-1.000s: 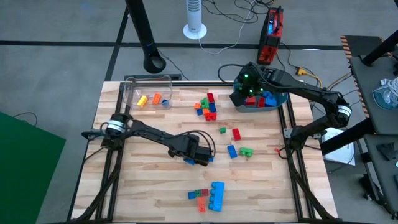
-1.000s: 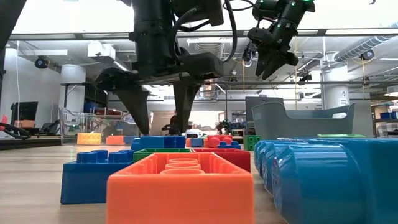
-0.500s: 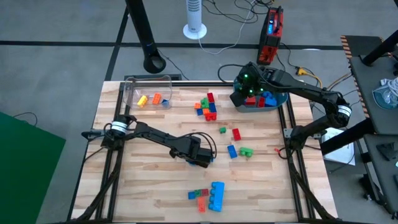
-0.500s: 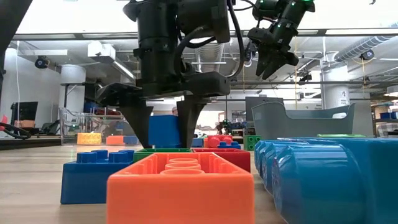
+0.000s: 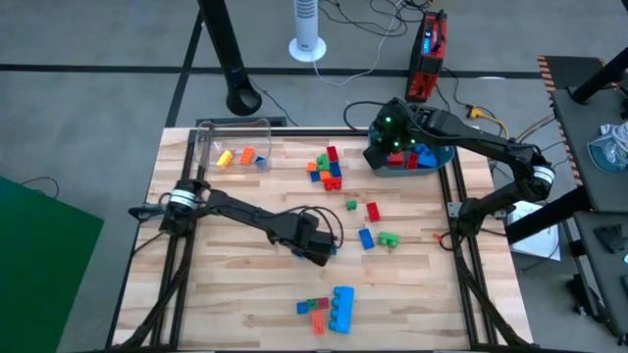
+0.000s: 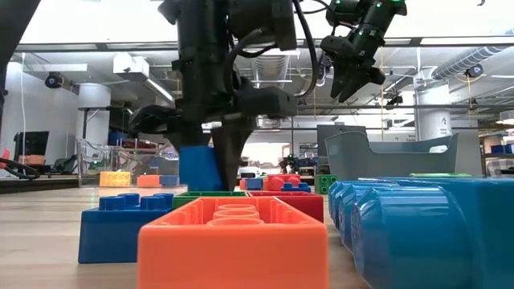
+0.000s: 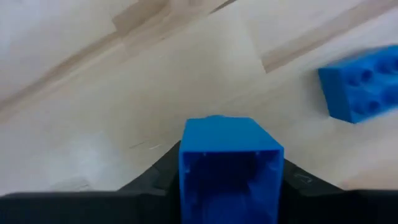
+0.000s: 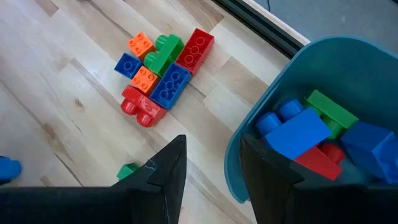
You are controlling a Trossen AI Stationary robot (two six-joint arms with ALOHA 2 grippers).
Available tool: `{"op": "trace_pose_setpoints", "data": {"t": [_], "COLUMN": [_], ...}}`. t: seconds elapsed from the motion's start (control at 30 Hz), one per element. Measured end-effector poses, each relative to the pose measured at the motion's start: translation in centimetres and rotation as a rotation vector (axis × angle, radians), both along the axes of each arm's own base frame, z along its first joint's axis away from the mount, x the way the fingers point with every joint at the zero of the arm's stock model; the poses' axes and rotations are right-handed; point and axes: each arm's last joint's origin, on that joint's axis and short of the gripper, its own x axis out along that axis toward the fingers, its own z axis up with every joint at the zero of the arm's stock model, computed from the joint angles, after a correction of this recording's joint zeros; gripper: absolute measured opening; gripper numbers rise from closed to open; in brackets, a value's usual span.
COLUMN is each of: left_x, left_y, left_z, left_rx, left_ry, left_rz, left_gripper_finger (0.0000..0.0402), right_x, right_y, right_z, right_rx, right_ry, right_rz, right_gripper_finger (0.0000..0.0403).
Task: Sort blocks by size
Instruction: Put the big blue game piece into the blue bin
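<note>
centrally, left gripper (image 5: 316,250) clenched on a blue block (image 7: 229,167), lifted; right gripper (image 5: 385,147) released at upper right over teal tub (image 8: 298,68).

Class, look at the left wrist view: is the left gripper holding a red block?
No: the block clamped between the left gripper fingers is blue, not red.

Blue block (image 7: 229,168) in left pincer (image 7: 227,177), apparently lifted.

left claw (image 5: 316,251) mid-table | right claw (image 5: 385,147) over tub (image 5: 439,157) rim
</note>
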Motion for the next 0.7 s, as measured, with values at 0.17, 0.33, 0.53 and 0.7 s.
{"op": "trace_pose_setpoints", "data": {"t": [0.17,0.33,0.53,0.7], "left_x": [-0.9,-2.7,-4.6,-6.0], "left_y": [0.3,1.1,1.0,1.3], "left_z": [4.0,9.9,17.6,22.0], "left_rx": [0.03,0.164,0.423,0.562], "left_ry": [-0.079,-0.248,-0.587,-0.788], "left_rz": [-0.125,-0.211,-0.46,-0.562], "left_gripper_finger": [0.0117,0.0117,0.0117,0.0117], "right_x": [-0.1,-0.3,-0.6,-0.7], "right_y": [0.4,1.2,3.1,5.3], "right_z": [0.4,2.1,5.9,8.7], "right_rx": [-0.034,-0.106,-0.182,-0.236], "right_ry": [-0.005,-0.101,-0.402,-0.638], "right_rz": [0.064,0.13,0.338,0.492], "right_gripper_finger": [0.0137,0.0137,0.0137,0.0137]}}
